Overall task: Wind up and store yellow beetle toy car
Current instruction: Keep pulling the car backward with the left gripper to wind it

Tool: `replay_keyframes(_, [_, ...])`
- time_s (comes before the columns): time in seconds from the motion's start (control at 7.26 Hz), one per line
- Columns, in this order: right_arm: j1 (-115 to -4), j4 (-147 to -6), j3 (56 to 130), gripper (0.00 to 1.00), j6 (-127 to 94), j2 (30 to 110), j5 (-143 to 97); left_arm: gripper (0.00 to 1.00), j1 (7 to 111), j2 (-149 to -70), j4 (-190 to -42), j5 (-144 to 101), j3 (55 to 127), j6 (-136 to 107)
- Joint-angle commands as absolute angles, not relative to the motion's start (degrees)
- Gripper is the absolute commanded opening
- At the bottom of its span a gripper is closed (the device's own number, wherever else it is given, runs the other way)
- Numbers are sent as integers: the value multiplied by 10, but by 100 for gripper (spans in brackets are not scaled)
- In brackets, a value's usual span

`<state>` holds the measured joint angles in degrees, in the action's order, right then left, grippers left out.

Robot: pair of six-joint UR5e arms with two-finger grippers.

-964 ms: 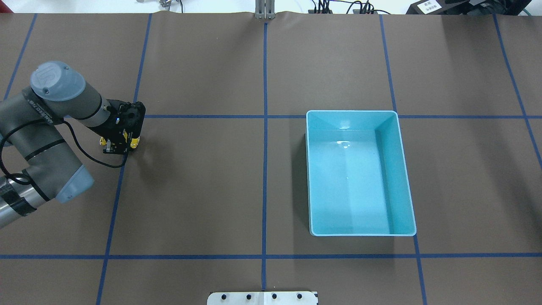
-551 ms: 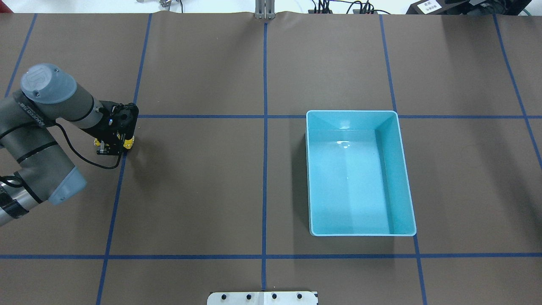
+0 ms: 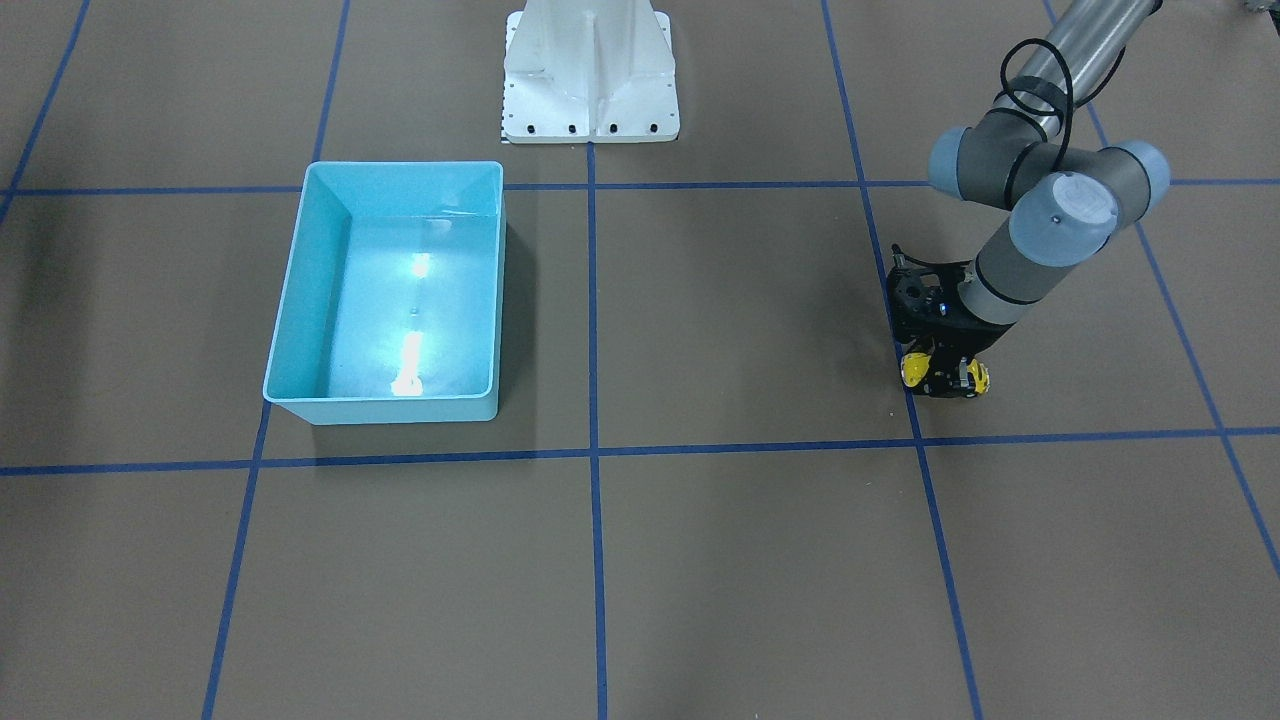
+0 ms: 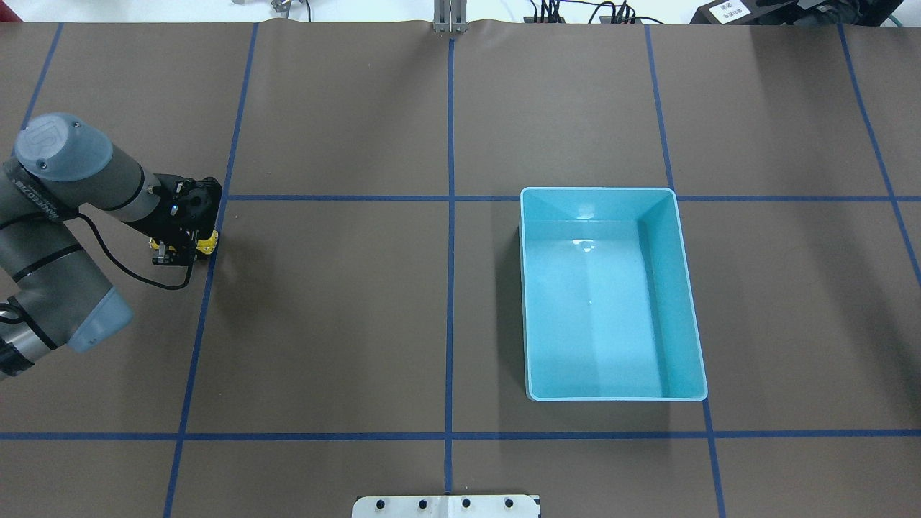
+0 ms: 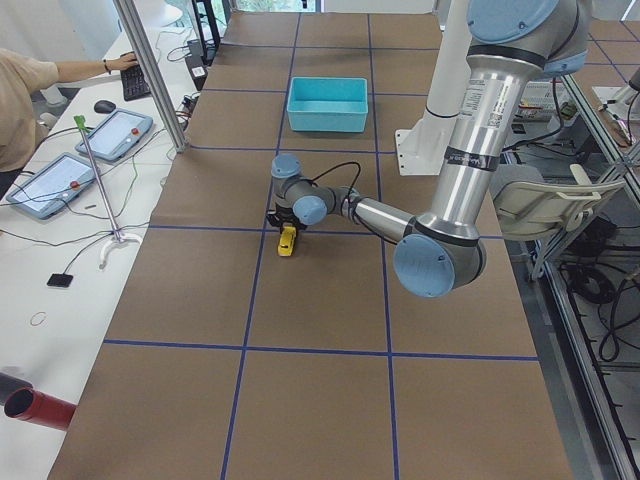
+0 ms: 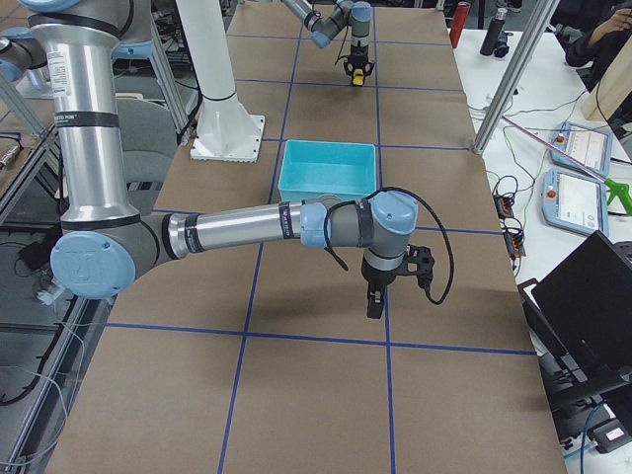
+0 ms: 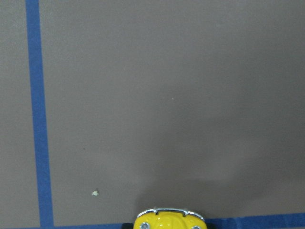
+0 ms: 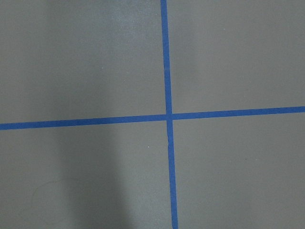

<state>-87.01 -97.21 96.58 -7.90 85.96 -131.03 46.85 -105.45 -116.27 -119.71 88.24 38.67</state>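
My L hand (image 4: 180, 250) tight on yellow beetle toy car (image 4: 208, 243), long axis along worktop (image 4: 345, 302), bare room toward bin (image 4: 597, 190); R hand (image 6: 376, 301) empty, open or shut unclear.

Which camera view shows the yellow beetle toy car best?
Exterior left: the yellow beetle toy car shows lengthwise under the left gripper. Front-facing and overhead show yellow ends only; left wrist, one end; exterior right, a speck.

The tiny glossy yellow beetle toy car (image 3: 912, 371), rounded with a chrome bumper, sits level and low at the counter (image 3: 700, 300) by a blue tape line (image 3: 917, 440), its middle clamped in the left gripper (image 3: 945, 385).
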Motion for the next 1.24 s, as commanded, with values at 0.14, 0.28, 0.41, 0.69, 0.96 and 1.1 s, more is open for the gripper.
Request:
replay_keyframes(0.14, [-870, -972, 968, 100, -79, 856, -1311, 0, 469, -1041, -1182, -1197, 882, 387])
replay_keyframes(0.28, [-870, -972, 967, 100, -79, 855, -1310, 0, 469, -1038, -1183, -1207, 882, 388])
replay_keyframes(0.41, [-870, -972, 967, 100, -79, 854, -1310, 0, 473, -1035, -1190, -1208, 882, 388])
replay_keyframes(0.69, [-870, -972, 968, 100, -79, 855, -1312, 0, 475, -1030, -1194, -1208, 882, 388])
replay_keyframes(0.96, [-870, -972, 965, 100, -79, 854, -1310, 0, 475, -1024, -1204, -1212, 882, 388])
replay_keyframes(1.1, [-870, -972, 967, 100, -79, 854, -1312, 0, 475, -1022, -1204, -1212, 882, 388])
